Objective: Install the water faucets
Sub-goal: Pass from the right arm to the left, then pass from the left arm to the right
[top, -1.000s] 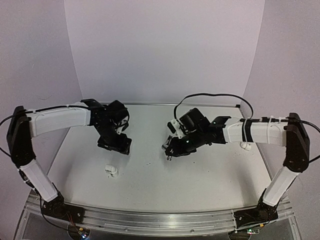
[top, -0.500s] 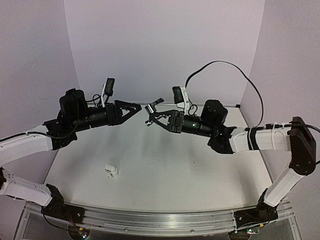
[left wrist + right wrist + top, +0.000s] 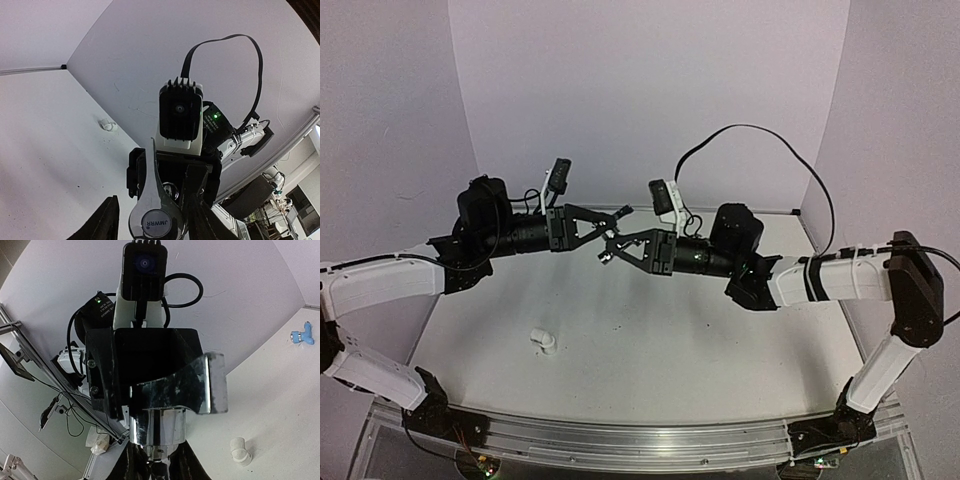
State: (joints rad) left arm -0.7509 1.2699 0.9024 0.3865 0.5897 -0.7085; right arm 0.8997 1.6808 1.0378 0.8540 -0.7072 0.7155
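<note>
Holding: we see the right gripper clenched on the stem of the silver faucet, up in the air well above the table.
Left gripper: its fingers straddle the capped end of that faucet from the opposite side. We see a gap at one finger, so the jaws are released. At the other finger we cannot tell whether it touches.
Arms: both reach inward and meet nose to nose over the table, each wrist camera facing the other gripper.
Blue faucet: lies on the table near the wall, well apart from both grippers.
White fitting: stands on the table below the left arm, toward the near edge.
Second fitting: sits on the table near the wall on the right arm's side.
Cable: a black loop arcs above the right arm.
</note>
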